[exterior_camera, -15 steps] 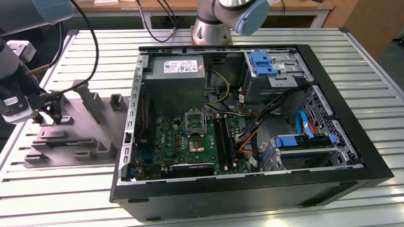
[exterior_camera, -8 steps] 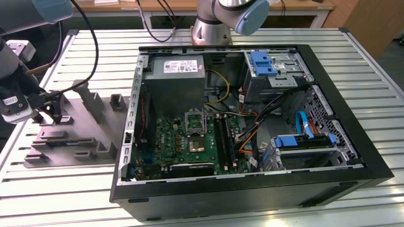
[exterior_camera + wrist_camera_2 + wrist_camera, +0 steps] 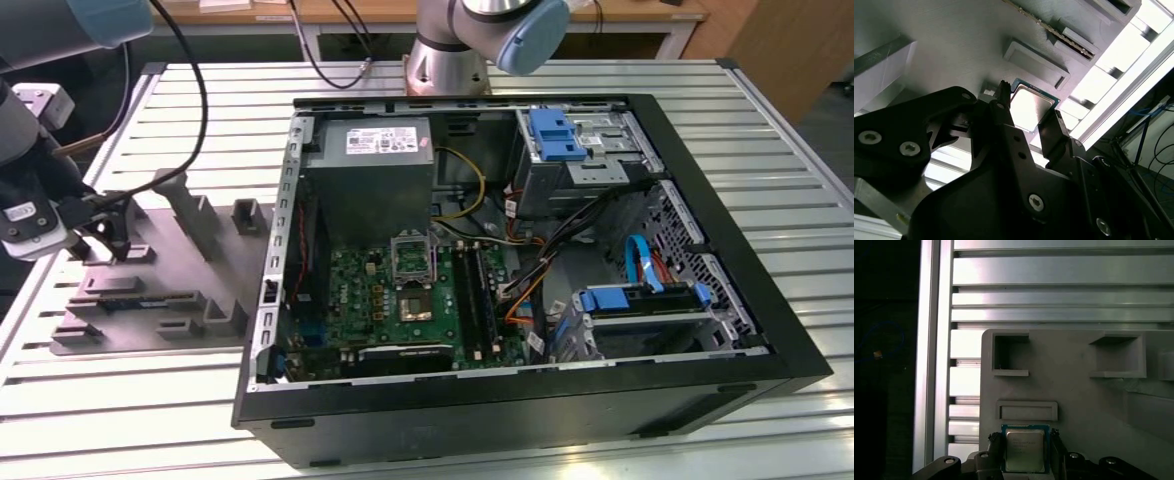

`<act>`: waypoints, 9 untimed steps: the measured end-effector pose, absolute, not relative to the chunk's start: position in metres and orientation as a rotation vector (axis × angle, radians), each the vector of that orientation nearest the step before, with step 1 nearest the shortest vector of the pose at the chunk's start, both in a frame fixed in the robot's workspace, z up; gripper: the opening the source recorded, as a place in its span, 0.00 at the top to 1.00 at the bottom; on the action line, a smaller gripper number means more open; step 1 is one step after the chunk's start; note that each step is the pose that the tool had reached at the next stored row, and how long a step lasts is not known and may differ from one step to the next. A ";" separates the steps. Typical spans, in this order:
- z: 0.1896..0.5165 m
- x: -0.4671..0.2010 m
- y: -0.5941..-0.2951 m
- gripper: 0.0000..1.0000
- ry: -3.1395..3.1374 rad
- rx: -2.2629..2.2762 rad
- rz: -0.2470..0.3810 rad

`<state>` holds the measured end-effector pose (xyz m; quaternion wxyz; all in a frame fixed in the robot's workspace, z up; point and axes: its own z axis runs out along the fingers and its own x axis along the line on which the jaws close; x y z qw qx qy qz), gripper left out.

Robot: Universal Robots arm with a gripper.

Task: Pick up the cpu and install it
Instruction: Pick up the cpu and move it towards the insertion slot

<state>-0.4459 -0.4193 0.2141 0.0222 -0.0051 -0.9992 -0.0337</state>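
Note:
The cpu, a small square chip with a silvery top and a thin green rim, sits between my gripper's two dark fingers in both wrist views. The fingers press against its two opposite edges, so the gripper is shut on it. The second wrist view has the cpu just over the grey fixture tray. In the exterior view my gripper hangs over the grey tray at the exterior view's left, away from the open computer case. The motherboard's socket lies bare, its hinged frame raised.
The tray has raised blocks and recessed pockets around the gripper. It lies on a slatted aluminium table. Inside the case are a grey power supply, blue drive brackets and loose cables. A second arm's base stands behind the case.

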 end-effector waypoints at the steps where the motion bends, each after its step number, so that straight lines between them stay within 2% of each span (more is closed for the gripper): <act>1: 0.214 -0.446 -0.419 0.53 -3.095 -0.016 -0.105; 9: 0.216 -0.446 -0.419 0.53 -3.095 -0.016 -0.105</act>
